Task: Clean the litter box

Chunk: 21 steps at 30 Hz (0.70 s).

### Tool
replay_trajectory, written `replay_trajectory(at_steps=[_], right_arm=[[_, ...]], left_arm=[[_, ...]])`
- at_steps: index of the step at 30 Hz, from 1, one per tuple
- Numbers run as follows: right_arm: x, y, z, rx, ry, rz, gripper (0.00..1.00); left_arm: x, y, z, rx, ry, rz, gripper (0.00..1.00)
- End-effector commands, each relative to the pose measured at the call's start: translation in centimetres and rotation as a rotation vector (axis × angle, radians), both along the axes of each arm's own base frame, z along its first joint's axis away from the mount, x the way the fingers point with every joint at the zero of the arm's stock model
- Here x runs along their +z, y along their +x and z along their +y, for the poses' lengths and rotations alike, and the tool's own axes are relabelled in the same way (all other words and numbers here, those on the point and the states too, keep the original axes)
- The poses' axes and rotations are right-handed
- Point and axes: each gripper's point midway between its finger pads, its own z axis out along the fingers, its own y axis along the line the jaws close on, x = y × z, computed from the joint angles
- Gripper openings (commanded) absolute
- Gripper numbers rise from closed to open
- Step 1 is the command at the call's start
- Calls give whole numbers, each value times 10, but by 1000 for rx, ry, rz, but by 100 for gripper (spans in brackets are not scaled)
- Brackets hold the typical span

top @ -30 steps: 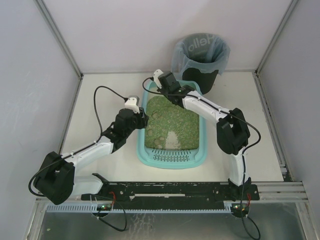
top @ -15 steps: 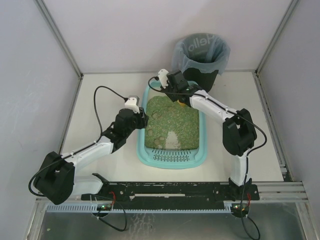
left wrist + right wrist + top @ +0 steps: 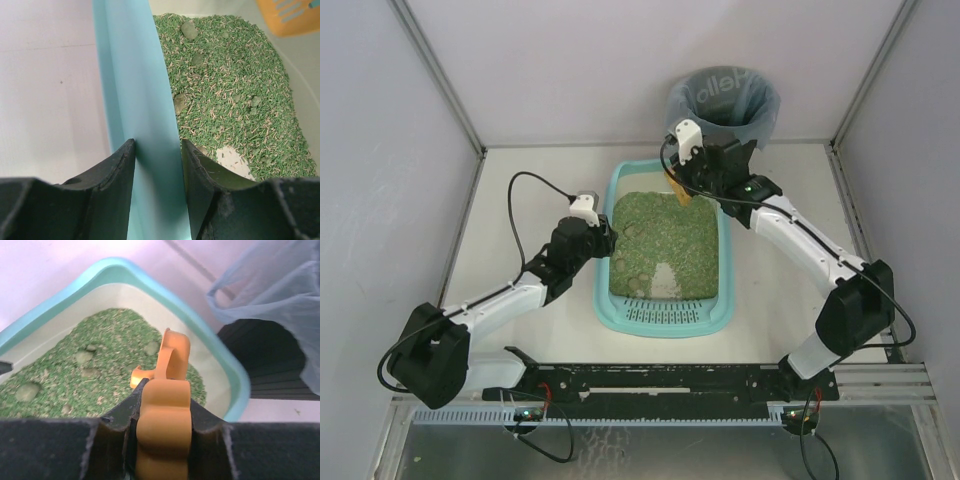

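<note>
right gripper (image 3: 160, 390): jaws closed narrowly on the handle of an orange litter scoop (image 3: 169, 360), both fingers pressed against its sides. the scoop's head points away from the wrist and hangs over the far end of the litter, near the box's far right corner; contact with the litter cannot be told.

left gripper (image 3: 157, 150): jaws partly closed astride the left wall of the litter box (image 3: 132, 85), one finger outside the wall and one inside, both touching the plastic.

litter box: light-teal rectangular tray lying in the middle of the white table (image 3: 520, 190), between the two arms, its slotted grille ledge (image 3: 665, 314) at the near end. green granular litter (image 3: 225, 75) fills it, with several rounded clumps (image 3: 189, 29) on the surface and a pale bare patch (image 3: 665, 278) just behind the grille.

round black bin (image 3: 722, 150) with a grey-blue bag liner (image 3: 280, 295): stands just beyond the box's far right corner, close to the right gripper.
</note>
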Motion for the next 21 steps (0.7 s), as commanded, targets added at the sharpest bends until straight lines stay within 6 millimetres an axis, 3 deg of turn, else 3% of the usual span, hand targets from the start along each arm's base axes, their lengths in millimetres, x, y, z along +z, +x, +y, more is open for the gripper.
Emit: replay_trajectory(at_steps=[1, 9, 21], right_arm=[[15, 22, -20, -175, 17, -64, 0], [-20, 48, -9, -192, -38, 18, 0], [-52, 84, 34, -69, -10, 160, 0]], left_arm=[[20, 0, -23, -74, -58, -18, 45], [21, 0, -23, -74, -59, -20, 45], [20, 0, -24, -81, -58, -18, 44]])
